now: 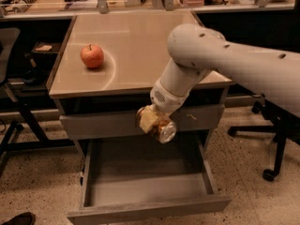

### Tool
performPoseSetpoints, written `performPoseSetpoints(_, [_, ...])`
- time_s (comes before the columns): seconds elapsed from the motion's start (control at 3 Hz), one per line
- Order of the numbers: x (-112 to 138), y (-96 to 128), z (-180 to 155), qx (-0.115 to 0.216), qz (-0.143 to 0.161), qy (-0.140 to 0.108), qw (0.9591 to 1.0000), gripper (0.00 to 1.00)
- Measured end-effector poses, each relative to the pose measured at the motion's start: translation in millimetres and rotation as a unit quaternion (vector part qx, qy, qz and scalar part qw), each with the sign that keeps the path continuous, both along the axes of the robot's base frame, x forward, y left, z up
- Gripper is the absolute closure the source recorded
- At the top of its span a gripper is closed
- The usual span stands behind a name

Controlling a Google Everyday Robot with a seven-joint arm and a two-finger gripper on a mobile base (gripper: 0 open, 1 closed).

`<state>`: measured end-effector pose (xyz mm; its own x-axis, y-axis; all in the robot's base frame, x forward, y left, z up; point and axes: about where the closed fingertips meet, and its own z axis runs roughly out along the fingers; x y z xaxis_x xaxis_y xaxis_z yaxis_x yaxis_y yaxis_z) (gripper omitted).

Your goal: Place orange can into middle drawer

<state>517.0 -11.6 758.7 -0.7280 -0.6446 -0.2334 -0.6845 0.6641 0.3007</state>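
Note:
The orange can (158, 125) is a small shiny orange-gold can with a silver end. It hangs tilted in my gripper (152, 121), at the end of my white arm (197, 62). The gripper is shut on the can in front of the closed upper drawer front (103, 124), above the back of the open middle drawer (145, 184). That drawer is a wide grey tray pulled out toward the camera, with nothing in it. One of the gripper's fingers is visible across the front of the can.
A red-orange apple (92, 56) sits on the beige desk top (136, 36) at the left. Office chairs stand at the left (9, 83) and the right (276, 125). Cables and clutter lie on the bench behind. A shoe (16, 218) is at the lower left.

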Motion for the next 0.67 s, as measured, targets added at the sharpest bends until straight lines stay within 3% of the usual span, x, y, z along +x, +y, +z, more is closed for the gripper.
performPoseSetpoints(0.33, [-27.5,-1.7,-47.6,0.015,-0.021,0.048,0.9985,1.00])
performPoseSetpoints(0.67, [-27.7,-1.8,-47.7,0.015,-0.022,0.048,0.9985,1.00])
